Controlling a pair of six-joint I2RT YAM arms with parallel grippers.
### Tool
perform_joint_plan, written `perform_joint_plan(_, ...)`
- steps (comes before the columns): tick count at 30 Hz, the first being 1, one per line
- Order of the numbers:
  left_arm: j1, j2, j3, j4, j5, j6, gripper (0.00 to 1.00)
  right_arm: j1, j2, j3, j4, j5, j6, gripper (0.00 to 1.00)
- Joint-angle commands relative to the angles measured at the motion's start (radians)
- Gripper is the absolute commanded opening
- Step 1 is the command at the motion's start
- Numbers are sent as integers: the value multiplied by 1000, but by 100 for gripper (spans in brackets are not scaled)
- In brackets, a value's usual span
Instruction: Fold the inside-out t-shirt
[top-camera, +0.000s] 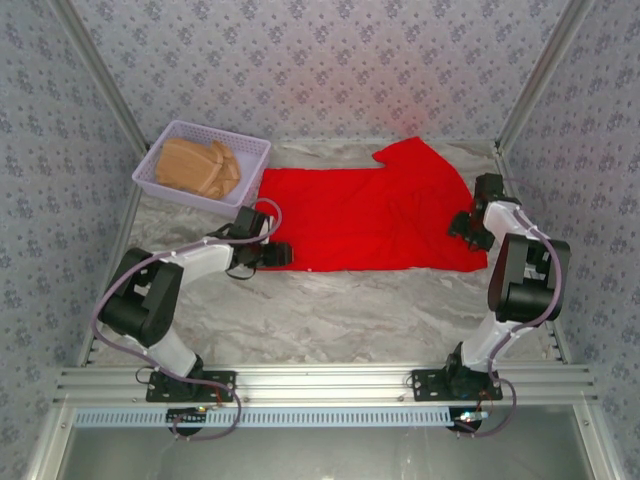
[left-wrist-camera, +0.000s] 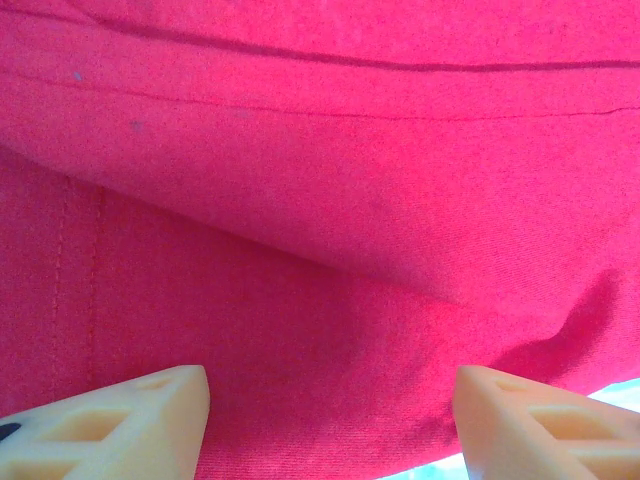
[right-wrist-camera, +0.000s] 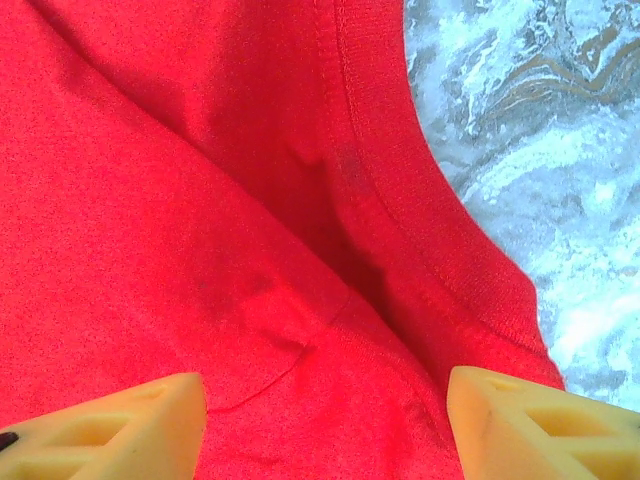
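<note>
The inside-out t-shirt (top-camera: 375, 215), bright red, lies spread flat across the far half of the marble table, one sleeve pointing to the back right. My left gripper (top-camera: 274, 253) sits low at the shirt's near-left edge. In the left wrist view its jaws stand wide apart over a soft fold of the red cloth (left-wrist-camera: 330, 250), and the left gripper (left-wrist-camera: 330, 405) holds nothing. My right gripper (top-camera: 466, 226) rests at the shirt's right edge. Its jaws are also spread, over the red cloth (right-wrist-camera: 200, 220) beside a stitched hem (right-wrist-camera: 400, 200); the right gripper (right-wrist-camera: 326, 400) is open.
A lilac plastic basket (top-camera: 256, 150) stands at the back left, holding a tan folded garment (top-camera: 198, 168). Bare marble tabletop (top-camera: 340, 315) stretches between the shirt and the arm bases. Patterned walls and metal posts close in the table's sides.
</note>
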Motion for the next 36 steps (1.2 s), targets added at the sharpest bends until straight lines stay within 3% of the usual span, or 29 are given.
perform_joint_plan(1,2,-3,-27,22,21,-1,65,-16,55,45,-61,26,-52,66)
perform_joint_plan(4,4,-5,-37,27,17,-1,65,-21,82,76,-67,22,-53,58)
perform_joint_plan(10,10,-6,-44,22,10,-1,65,-33,92,97,-82,36,-45,26)
perform_joint_plan(13,11,-7,-49,12,1,0,65,-47,88,99,-90,40,-43,15)
perform_joint_plan(23,12,-50,-136,-33,-20,9,65,-84,65,110,-123,151,-48,3)
perform_joint_plan(28,10,-81,-155,-45,-38,7,65,-87,67,119,-122,154,-37,8)
perform_joint_plan(36,-21,-183,-79,-106,-36,-5,66,-17,-64,65,-106,120,-26,44)
